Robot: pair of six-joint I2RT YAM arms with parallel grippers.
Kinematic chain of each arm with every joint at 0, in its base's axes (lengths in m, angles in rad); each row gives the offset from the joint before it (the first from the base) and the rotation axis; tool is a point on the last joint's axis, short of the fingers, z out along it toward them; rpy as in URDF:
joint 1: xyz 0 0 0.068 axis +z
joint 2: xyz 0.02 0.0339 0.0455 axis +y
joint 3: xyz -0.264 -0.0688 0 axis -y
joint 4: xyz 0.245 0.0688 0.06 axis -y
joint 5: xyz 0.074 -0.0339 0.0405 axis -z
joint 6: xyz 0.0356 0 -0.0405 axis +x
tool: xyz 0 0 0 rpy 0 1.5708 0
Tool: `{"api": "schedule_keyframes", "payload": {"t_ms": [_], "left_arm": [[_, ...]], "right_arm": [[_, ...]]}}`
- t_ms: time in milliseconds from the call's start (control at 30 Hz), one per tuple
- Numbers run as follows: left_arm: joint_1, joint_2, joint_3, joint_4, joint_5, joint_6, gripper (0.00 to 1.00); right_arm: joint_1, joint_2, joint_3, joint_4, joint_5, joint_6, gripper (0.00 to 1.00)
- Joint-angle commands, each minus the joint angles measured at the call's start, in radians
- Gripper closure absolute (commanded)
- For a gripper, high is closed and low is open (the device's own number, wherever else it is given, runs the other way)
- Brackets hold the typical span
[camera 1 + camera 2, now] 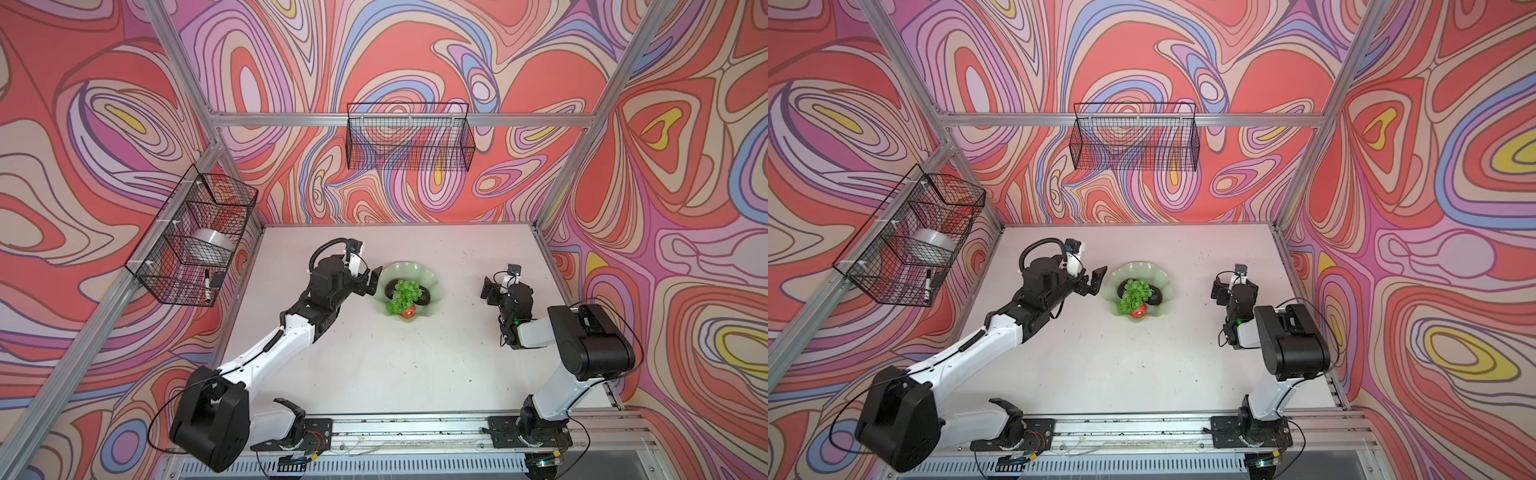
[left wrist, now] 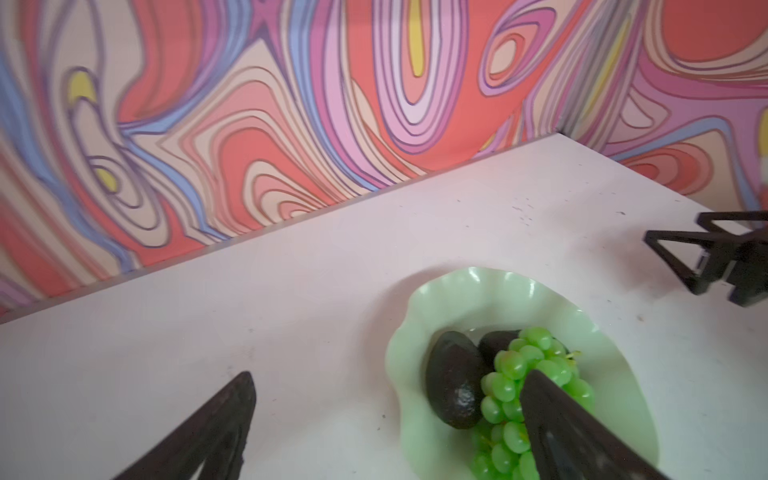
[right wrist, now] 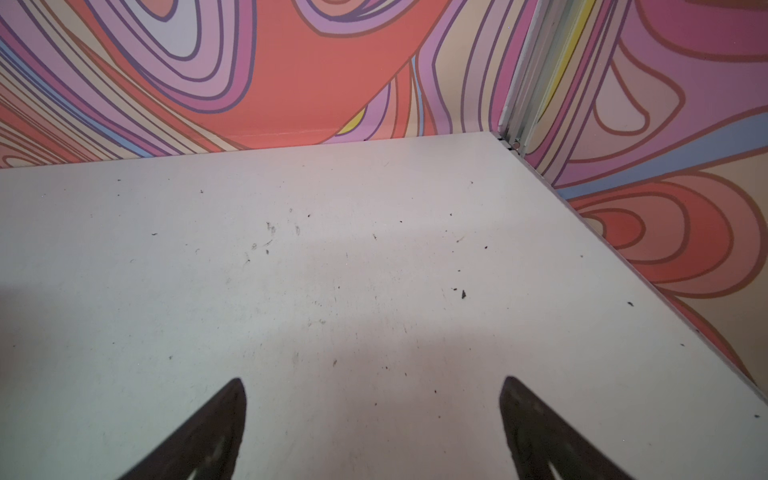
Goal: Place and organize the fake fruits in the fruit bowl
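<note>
1. Fruit, four pieces: two dark avocados [image 2: 453, 382], one bunch of green grapes [image 1: 401, 296], one small red fruit [image 1: 409, 312].
2. Fruit bowl [image 1: 405, 268], one only: pale mint, glossy, wavy-rimmed. Sits near the middle of the surface [image 1: 374, 365] and holds all four pieces.
3. Inside the bowl: grapes laid lengthwise over the avocados, with one avocado showing on each side of the bunch in both top views. Red fruit at the near end of the bunch, against the near rim.
4. Wire baskets, two, both black: side basket [image 1: 178, 291] hanging on the left wall, back basket [image 1: 409, 137] hanging on the far rail.
5. In the side basket: one silver roll [image 1: 212, 245] in the middle compartment. One marker [image 1: 206, 284] and one small black item [image 1: 217, 279], too small to name, in the nearest compartment.
6. Left gripper [image 1: 371, 282]: hovers at the bowl's left rim, jaws spread wide, released, grasping nothing. Seen from the left wrist with one finger across the grapes; contact impossible to tell.
7. Right gripper [image 3: 374, 379]: well apart from the bowl on the right, over bare surface, jaws spread wide, grasping nothing.
</note>
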State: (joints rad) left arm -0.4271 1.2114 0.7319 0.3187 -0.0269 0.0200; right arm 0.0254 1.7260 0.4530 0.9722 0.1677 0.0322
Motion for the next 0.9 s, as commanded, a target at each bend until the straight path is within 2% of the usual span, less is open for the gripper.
{"api": "schedule_keyframes", "payload": {"t_ms": [0, 167, 300, 467, 600, 733, 767, 833, 867], "left_arm": [[0.056, -0.092, -0.139, 0.167, -0.233, 0.034, 0.00], [0.168, -0.155, -0.356, 0.241, -0.358, -0.044, 0.00], [0.197, -0.069, -0.412, 0.360, -0.423, -0.019, 0.00], [0.276, 0.124, -0.466, 0.598, -0.380, -0.023, 0.00], [0.333, 0.169, -0.470, 0.637, -0.293, -0.042, 0.00], [0.360, 0.356, -0.494, 0.886, -0.229, -0.033, 0.00], [0.360, 0.361, -0.497, 0.904, -0.229, -0.034, 0.00], [0.362, 0.303, -0.472, 0.753, -0.225, -0.056, 0.00], [0.364, 0.313, -0.462, 0.749, -0.225, -0.055, 0.00]], "right_arm": [[-0.004, -0.013, 0.009, 0.002, 0.003, 0.005, 0.02], [-0.004, -0.013, 0.008, 0.003, 0.004, 0.005, 0.02], [-0.004, -0.013, 0.009, 0.003, 0.004, 0.005, 0.02], [-0.005, -0.013, 0.009, 0.002, 0.004, 0.006, 0.02], [-0.004, -0.013, 0.009, 0.002, 0.004, 0.005, 0.02], [-0.004, -0.012, 0.009, 0.002, 0.004, 0.005, 0.02], [-0.004, -0.012, 0.009, 0.001, 0.003, 0.005, 0.02], [-0.005, -0.011, 0.013, -0.003, 0.002, 0.005, 0.02], [-0.004, -0.010, 0.012, -0.003, 0.002, 0.005, 0.02]]}}
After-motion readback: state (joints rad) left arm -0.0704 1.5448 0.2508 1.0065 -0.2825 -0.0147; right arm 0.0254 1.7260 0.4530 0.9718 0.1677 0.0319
